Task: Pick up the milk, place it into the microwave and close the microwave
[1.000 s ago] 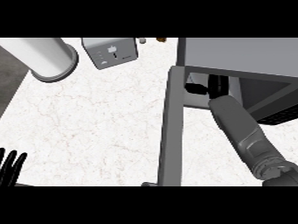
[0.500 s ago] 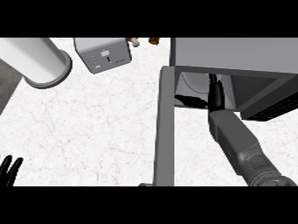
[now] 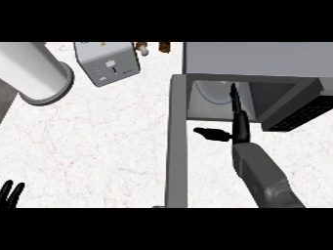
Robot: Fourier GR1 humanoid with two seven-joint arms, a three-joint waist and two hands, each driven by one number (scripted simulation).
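Milk [image 3: 211,93]: at most a small pale bit shows, at the back of the microwave's glass turntable, mostly hidden under the roof, so I can't tell whether it's upright. My right hand [image 3: 238,124] is seen edge-on at the cavity mouth, fingers [image 3: 233,95] straight and pointing inward, their tips just right of the turntable's visible part; touching the milk or not, can't tell. Thumb [image 3: 206,132] sticks out left, spread away from the fingers. The hand isn't wrapped round anything. The grey forearm [image 3: 262,176] runs up from the lower edge to the opening. The microwave door [image 3: 176,156] is swung wide open, a long grey slab down the view just left of my arm, standing between it and the rest of the counter [image 3: 90,136]. The dark control panel [image 3: 306,110] sits right of the cavity, near my wrist. Further left, well apart, a grey toaster [image 3: 110,64] stands at the back of the counter, small brownish items [image 3: 155,47] just right of it, too small to name. A big white cylinder [image 3: 21,66] stands at the counter's far-left edge. My left hand [image 3: 2,194] rests at the lower left corner, fingers up and relaxed, holding nothing.
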